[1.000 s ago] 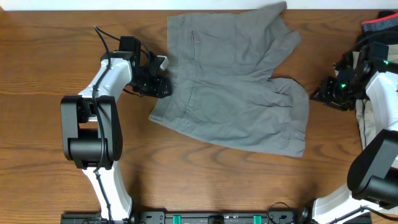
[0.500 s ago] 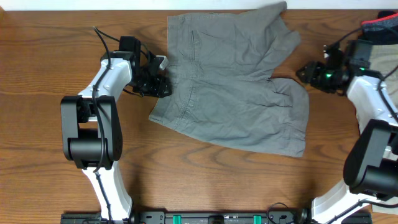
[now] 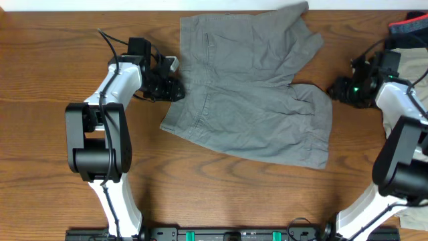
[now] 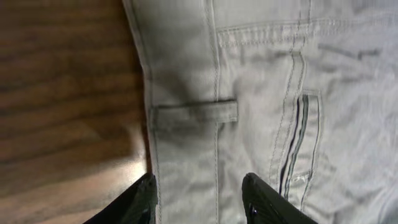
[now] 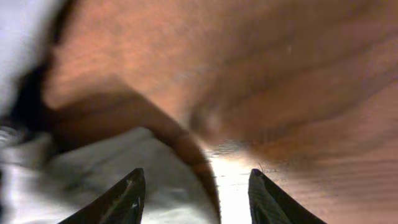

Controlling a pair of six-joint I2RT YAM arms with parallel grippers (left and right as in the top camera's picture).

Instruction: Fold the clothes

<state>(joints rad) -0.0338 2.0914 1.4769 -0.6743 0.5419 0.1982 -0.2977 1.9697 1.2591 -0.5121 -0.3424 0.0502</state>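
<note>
Mid-grey shorts [image 3: 254, 100] were laid out flat on the wooden table [image 3: 40, 134], in its upper middle part, with the waistband to the left and the two legs reaching to the right. The upper leg was spread towards the far edge of the table; the lower leg was rumpled at its hem.

In the left wrist view the waistband [image 4: 180, 74] was seen close up, with a belt loop [image 4: 194, 114] across it and a stitched pocket opening [image 4: 297, 143] beside it. The left gripper [image 4: 202, 196] was held at the waistband's edge, its jaws spread apart. One finger [image 4: 144, 200] was set at the line where cloth met wood and the other over the cloth. The fabric between them lay flat and unbunched. From overhead the same left gripper [image 3: 175, 87] was seen hovering just over the left side of the shorts.

The right gripper [image 3: 336, 89] was held just beside the hem of the lower leg, over bare wood. In its own blurred view the right gripper [image 5: 196, 186] was shown with jaws spread and nothing between them, with pale cloth at the lower left.

At the table's right edge a pale khaki garment [image 3: 416, 65] was partly hidden by the right arm. A dark item with a red edge [image 3: 409, 28] lay just beyond it.
</note>
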